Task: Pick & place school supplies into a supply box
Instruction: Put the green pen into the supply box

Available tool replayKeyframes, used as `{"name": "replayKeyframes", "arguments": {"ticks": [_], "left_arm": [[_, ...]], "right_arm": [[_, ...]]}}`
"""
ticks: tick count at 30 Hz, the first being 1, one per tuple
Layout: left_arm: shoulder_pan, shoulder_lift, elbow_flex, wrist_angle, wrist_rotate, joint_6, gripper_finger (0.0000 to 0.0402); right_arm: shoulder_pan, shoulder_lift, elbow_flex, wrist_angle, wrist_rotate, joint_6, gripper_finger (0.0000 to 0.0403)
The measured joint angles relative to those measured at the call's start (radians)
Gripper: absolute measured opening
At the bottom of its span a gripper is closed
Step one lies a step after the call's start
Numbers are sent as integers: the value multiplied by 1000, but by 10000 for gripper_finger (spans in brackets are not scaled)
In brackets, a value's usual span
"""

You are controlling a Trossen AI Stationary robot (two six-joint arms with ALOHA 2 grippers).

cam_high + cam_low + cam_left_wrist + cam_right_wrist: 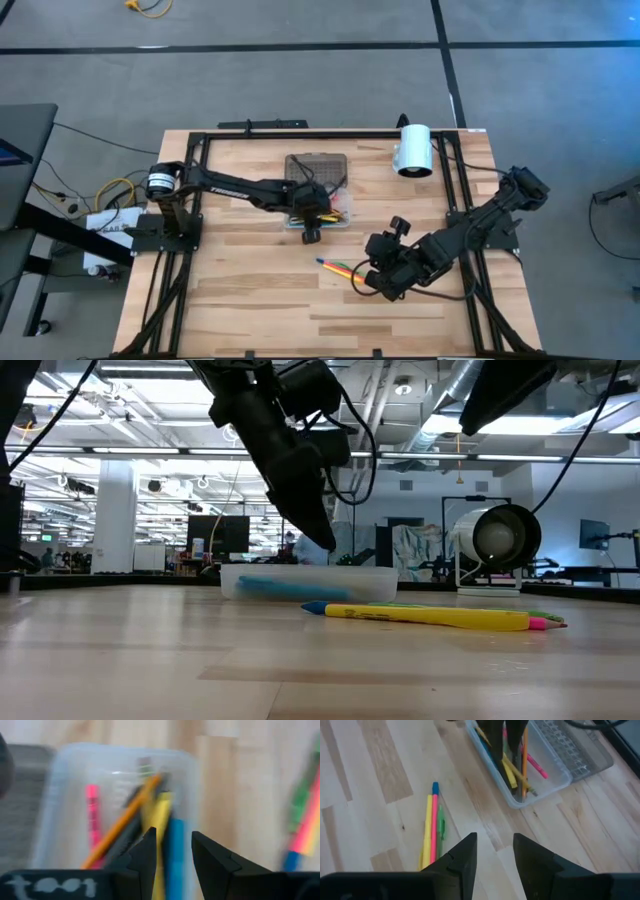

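The clear supply box (322,214) lies mid-table with its grey dotted lid (318,168) beside it on the far side. Pink, orange, yellow, blue and dark pens (150,815) lie inside the box. My left gripper (175,855) hangs open over the box's near end, slanting down. A blue pen (175,840) shows in the gap between its fingers, down in the box. A yellow, a pink and a green pen (432,827) lie side by side on the wood nearer the front. My right gripper (495,850) hovers open just right of them, with nothing between its fingers.
A white cylinder (413,150) lies at the far right of the table, also seen in the low view (497,538). Black frame rails run along the table's left, right and far edges. Bare wood stretches along the near side.
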Motion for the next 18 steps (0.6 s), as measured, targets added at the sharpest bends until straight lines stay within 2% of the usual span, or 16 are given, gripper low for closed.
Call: {"name": "replayKeyframes", "arguments": {"ticks": [5,14,18], "left_arm": [[-36,-29,1,-22,89,62,114],[-101,-158,1,-142,41,109,114],[-119,-213,1,-246,38,89,114]], "right_arm": [[0,2,0,49,-2,-8,121],[-1,2,-3,133,-2,-36,121],[0,2,-73,280,-18,-53,120]]}}
